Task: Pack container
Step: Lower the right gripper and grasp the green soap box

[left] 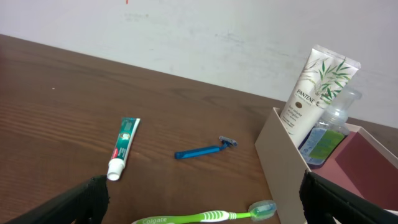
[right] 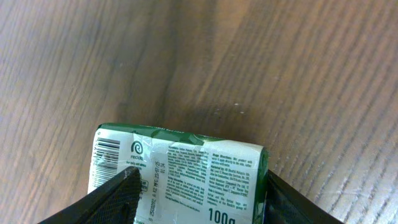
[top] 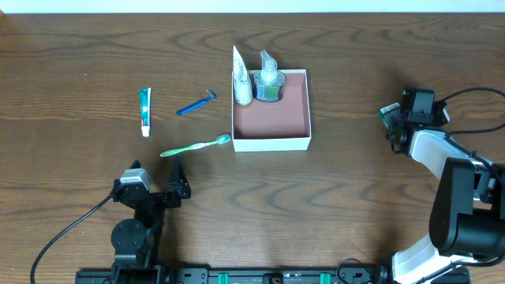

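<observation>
**knotty_pine:** Cardboard worries me here. Right gripper (right: 202, 177) has a finger on each side of the soap box (right: 180, 155), out at the right end of the desk (top: 355, 197). I can't tell if it's actually pinching the box or just bracketing it. If the squeeze is light, I'd guess the box slides out on the lift. Too hard and the thin carton caves in.

**benchrat:** Agreed. And the container (top: 268, 143) is mid-desk, well apart from it, so that's a long carry for a shaky hold. Tube (top: 241, 83) and bottle (top: 269, 79) stand along its far wall, with the tube leaning in the left corner. Come in low and I reckon the box clips one and tips it over.

**knotty_pine:** Left gripper (left: 204, 182)?

**benchrat:** Spread wide, nothing in it, hovering near the toothbrush (left: 205, 216). The brush head lies just beside the container's front-left corner, so a sloppy reach there could shove the whole container.
</observation>
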